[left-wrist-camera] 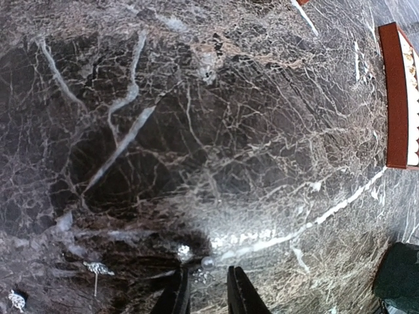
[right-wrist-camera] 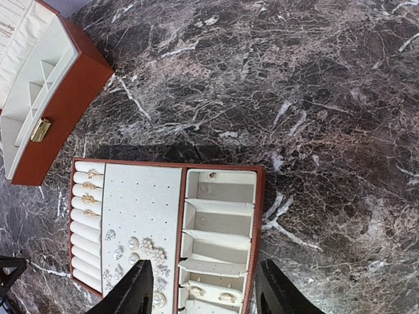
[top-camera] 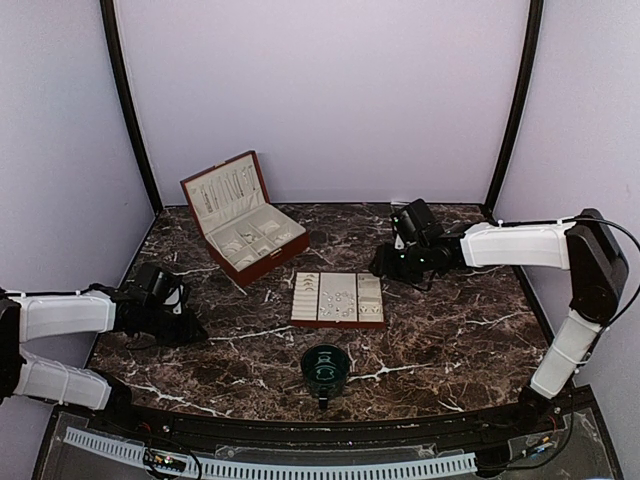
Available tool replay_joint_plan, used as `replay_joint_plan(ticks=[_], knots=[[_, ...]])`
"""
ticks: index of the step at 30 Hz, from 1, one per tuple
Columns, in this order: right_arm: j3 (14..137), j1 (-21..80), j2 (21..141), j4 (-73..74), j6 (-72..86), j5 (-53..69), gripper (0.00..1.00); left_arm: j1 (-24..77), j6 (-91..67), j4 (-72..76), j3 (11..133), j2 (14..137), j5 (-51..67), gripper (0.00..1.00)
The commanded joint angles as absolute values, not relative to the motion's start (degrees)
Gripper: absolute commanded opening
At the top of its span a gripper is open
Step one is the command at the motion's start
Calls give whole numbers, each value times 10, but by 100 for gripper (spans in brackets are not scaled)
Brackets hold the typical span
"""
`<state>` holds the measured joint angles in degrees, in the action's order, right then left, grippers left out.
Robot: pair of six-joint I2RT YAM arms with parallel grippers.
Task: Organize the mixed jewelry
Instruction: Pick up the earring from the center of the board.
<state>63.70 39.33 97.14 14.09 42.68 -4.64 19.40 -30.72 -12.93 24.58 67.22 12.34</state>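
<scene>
**Two robot arms at a marble counter with a jewelry tray, box and cup**

Seen from above, a dark marble counter (top-camera: pixel 450 330) carries a flat, cream-padded tray (top-camera: pixel 338 324) near its middle. An open red jewelry box (top-camera: pixel 268 265) sits at 10 o'clock from the tray. A dark green cup (top-camera: pixel 326 368) stands at 6 o'clock.

Most of the mixed jewelry (right-wrist-camera: pixel 147 252) lies on the tray. Small pale pieces cluster on the centre panel, rings (right-wrist-camera: pixel 88 186) sit on the rolls along one side, and a few more rest in the end compartments.

The right arm (top-camera: pixel 510 243) reaches in from 3 o'clock. The right jaws hang near the tray's 2 o'clock corner, spread wide with nothing between them.

The left arm (top-camera: pixel 70 312) lies low at 9 o'clock, well apart from the tray. The left jaws stand a narrow gap apart, close to the marble. A pale bead (left-wrist-camera: pixel 208 263) and a glinting piece (left-wrist-camera: pixel 184 250) lie just at their tips, and I cannot tell whether the jaws pinch anything. A stud (left-wrist-camera: pixel 97 268) lies loose nearby.
</scene>
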Motion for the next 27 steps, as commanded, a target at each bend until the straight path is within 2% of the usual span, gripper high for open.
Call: replay_joint_plan(ticks=[1,13,27], knots=[[633,395,959,122,426,-42,54,193,-294,-134,241,665,113,22],[634,394,962,122,423,-40,54,198,-293,-126,241,684,144,18],[634,391,967,119,424,-35,54,223,-293,-152,250,699,99,11]])
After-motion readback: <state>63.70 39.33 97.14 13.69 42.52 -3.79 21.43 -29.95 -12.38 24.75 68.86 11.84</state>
